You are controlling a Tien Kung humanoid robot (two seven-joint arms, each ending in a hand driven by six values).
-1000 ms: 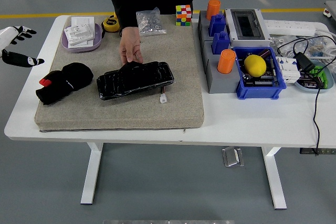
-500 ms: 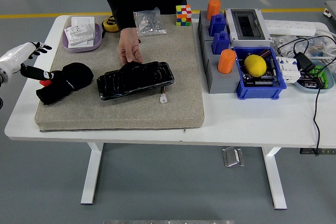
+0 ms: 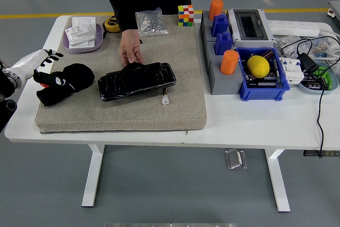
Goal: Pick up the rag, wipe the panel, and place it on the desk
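Pick-up step: left hand (image 3: 43, 66), fingers spread, at the rag (image 3: 64, 82); a person's hand (image 3: 130, 47) steadies the panel (image 3: 136, 80). Next: close on the rag

no legible txt, cards in purple tray (image 3: 85, 46) too small to read

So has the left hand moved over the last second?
Yes. The left hand has travelled rightward from off the table's left edge toward the black rag, now reaching its left end, fingers spread.
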